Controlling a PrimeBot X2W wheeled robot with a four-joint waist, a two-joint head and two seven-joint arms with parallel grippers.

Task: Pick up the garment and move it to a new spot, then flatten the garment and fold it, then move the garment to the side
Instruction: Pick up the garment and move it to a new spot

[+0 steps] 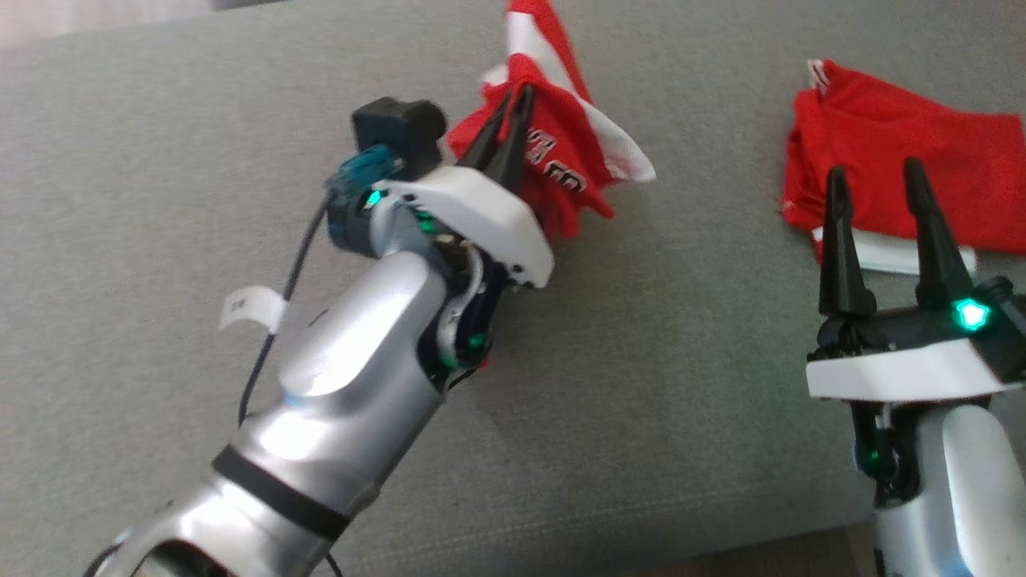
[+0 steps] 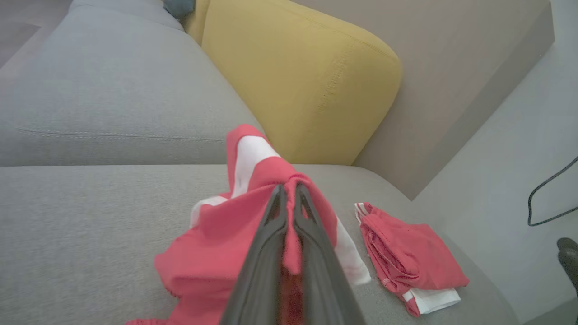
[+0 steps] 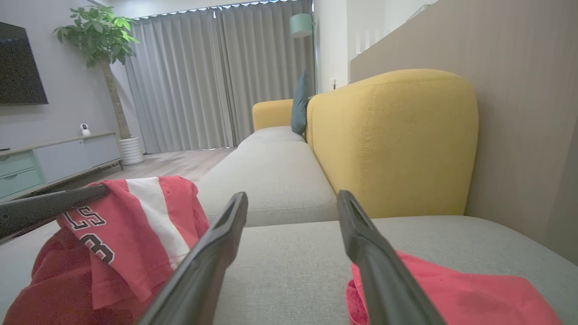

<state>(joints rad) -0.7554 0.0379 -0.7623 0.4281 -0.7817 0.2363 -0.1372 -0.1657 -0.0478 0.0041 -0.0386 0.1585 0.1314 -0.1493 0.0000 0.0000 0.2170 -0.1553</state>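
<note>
Left gripper (image 1: 519, 94) is clamped right down, both fingers pinched together on a fold of the red-and-white shirt (image 1: 573, 140), holding it up over the grey sofa (image 1: 160, 176) at about 12 o'clock in the head view. My guess on why it's grabbing one bunched ridge like that: pinch a high spot, lift, and the rest hangs down so you can carry it to the new spot before spreading it out. So I'd call this the pick-up-and-move bit, with flattening and folding not started. Out from there, the cloth droops round the fingers toward 5 o'clock. I honestly can't tell whether the low end touches the seat or hangs clear, since the arm covers it in the head view and the left wrist view cuts it off at the bottom edge. The top of the shirt also runs out of the head view. There's dark lettering on it, a 3 plus a few more characters, too crumpled to read properly. Right gripper (image 1: 874, 170) sits at 4 o'clock, fingers spread wide with nothing between them, probably waiting for a second corner to take. Just past its tips at 2 o'clock lies a folded red piece (image 1: 914, 136) with a white edge, well apart from the held shirt, and the fingers hide part of it. A yellow cushion (image 2: 307, 81) backs the seat beyond.
</note>
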